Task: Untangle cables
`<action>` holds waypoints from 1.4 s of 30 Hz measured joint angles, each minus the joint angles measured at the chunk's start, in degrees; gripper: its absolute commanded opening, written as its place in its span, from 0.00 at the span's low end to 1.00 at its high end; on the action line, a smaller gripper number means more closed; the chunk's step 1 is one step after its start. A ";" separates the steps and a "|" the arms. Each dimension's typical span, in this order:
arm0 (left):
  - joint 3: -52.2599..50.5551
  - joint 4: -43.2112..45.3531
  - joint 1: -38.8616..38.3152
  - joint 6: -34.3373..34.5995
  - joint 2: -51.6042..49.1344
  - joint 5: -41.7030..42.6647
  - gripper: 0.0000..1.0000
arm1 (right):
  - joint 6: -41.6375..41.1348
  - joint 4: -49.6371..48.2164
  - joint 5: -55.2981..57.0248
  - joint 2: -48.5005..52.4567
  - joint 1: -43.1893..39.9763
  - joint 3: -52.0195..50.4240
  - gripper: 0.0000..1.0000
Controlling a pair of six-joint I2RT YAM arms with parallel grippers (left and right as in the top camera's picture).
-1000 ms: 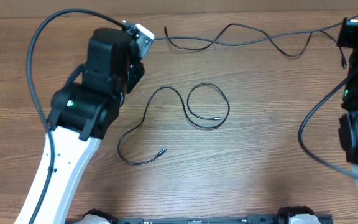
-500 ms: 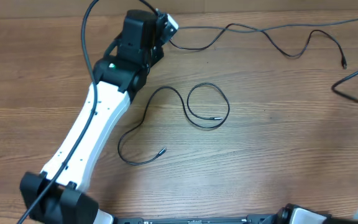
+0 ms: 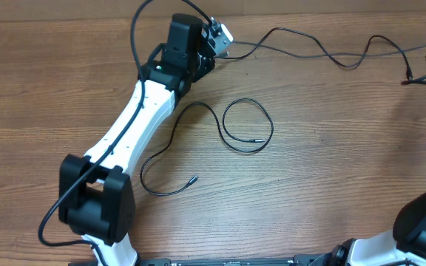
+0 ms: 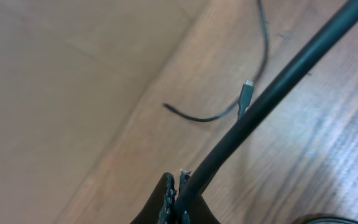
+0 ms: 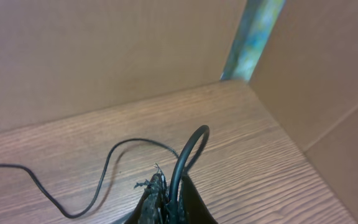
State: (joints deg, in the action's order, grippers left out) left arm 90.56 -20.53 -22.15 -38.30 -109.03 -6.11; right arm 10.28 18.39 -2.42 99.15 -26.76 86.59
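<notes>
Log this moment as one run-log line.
left fingers: shut on far cable | right fingers: shut on far cable | near cable: loose, looped, untouched

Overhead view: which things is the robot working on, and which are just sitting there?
For the job: long cable; looped cable; left gripper and right gripper, each pinching the long cable.
Just there: wooden table; thick arm cord.
</notes>
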 measured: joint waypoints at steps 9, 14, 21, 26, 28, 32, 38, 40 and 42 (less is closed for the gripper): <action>0.00 -1.11 -2.51 -6.84 -5.20 -0.35 0.04 | -0.04 -1.81 -0.33 5.62 -0.85 0.00 0.04; 0.00 -1.07 -2.45 -9.79 -6.58 -5.33 0.04 | -0.04 -1.92 -0.76 6.16 -3.61 0.00 0.04; 0.00 -0.81 -2.23 -10.38 -6.62 -8.37 0.04 | -0.17 -2.32 -2.01 6.25 -7.93 0.00 0.04; 0.00 -0.79 -3.19 -10.95 -6.62 -8.72 0.22 | -0.20 -2.32 -3.56 6.51 -10.12 0.00 0.04; 0.00 -0.83 -3.89 -11.47 -6.62 -8.70 0.48 | -0.15 -2.38 -4.00 6.67 -10.64 0.00 0.04; 0.00 -0.81 -5.33 -11.63 -6.62 -8.46 1.00 | -0.17 -2.47 -4.55 6.88 -11.04 0.00 0.04; 0.00 -1.79 -6.27 -11.63 -6.62 -8.04 0.99 | -0.20 -2.43 -4.81 6.91 -11.04 0.00 0.04; 0.00 -2.73 -6.27 -11.63 -6.62 -8.04 1.00 | -0.17 -2.34 -4.83 6.91 -11.02 0.00 0.04; 0.00 -3.63 -6.25 -11.63 -6.62 -8.04 1.00 | -0.15 -2.25 -4.83 6.91 -11.04 0.00 0.04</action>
State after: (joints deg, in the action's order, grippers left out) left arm 90.56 -24.16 -28.40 -49.93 -115.66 -14.15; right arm 10.13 16.14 -7.25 106.06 -37.80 86.59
